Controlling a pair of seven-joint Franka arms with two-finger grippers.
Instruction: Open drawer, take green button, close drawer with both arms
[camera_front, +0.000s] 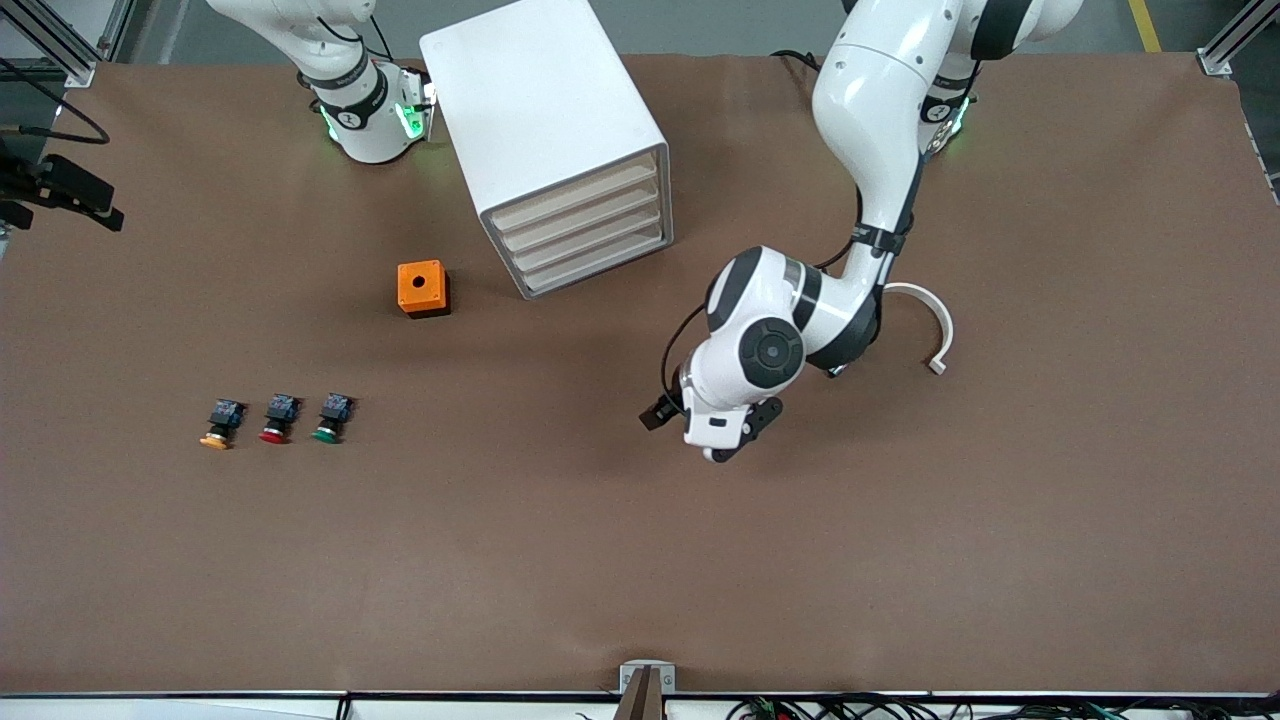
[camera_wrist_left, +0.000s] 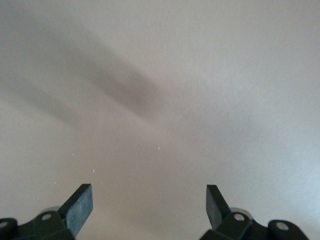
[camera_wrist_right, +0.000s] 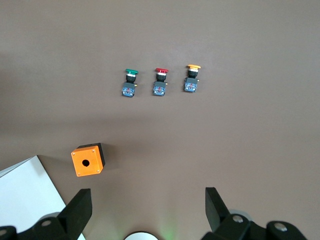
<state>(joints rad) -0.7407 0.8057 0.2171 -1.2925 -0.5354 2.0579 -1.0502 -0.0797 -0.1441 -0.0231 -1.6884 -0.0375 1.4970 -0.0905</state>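
I've done nothing yet: drawer (camera_front: 590, 225) closed, green button (camera_front: 330, 417) untaken, left gripper (camera_wrist_left: 149, 205) and right gripper (camera_wrist_right: 148, 207) spread.

no legible text, labels or numbers

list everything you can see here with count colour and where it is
cabinet: one, white, four shut beige-fronted drawers, between the arm bases
box: one, orange with a round hole on top, beside the cabinet, nearer the front camera
buttons: three in a row toward the right arm's end, caps green, red, orange-yellow
curved piece: one, white, on the table by the left arm
left tool: open, over bare table
right tool: open, high above the box
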